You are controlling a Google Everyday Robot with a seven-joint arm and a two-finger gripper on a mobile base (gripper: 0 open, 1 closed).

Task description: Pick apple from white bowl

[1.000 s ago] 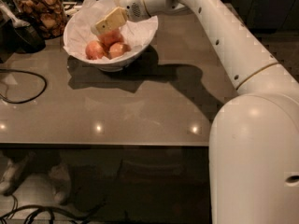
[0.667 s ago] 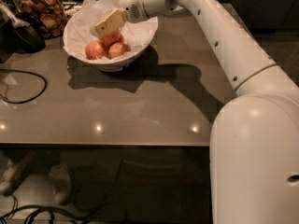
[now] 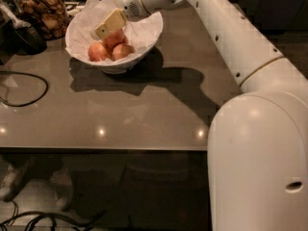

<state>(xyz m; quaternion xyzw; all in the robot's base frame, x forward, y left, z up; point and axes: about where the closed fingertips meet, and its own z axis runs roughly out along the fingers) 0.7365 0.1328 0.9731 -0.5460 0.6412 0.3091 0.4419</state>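
The white bowl (image 3: 144, 42), lined with crinkled white paper, stands at the back left of the grey table. It holds three reddish apples. The apple (image 3: 115, 40) at the back of the pile is partly hidden behind my gripper. Two other apples (image 3: 97, 51) lie in front of it, left and right. My gripper (image 3: 105, 29), with cream-coloured tips, reaches from the right over the rim and down into the bowl. It sits right at the back apple. I cannot tell whether it touches the apple.
A glass jar of brown snacks (image 3: 41, 11) stands behind the bowl at the left, with a dark object (image 3: 24, 35) beside it. A black cable (image 3: 29, 88) loops on the table's left side. The table's front edge (image 3: 106, 149) runs across the middle. My white arm (image 3: 231, 47) crosses the right side.
My gripper has edged slightly left into the bowl, toward the apples. The bowl and the apples have not moved.
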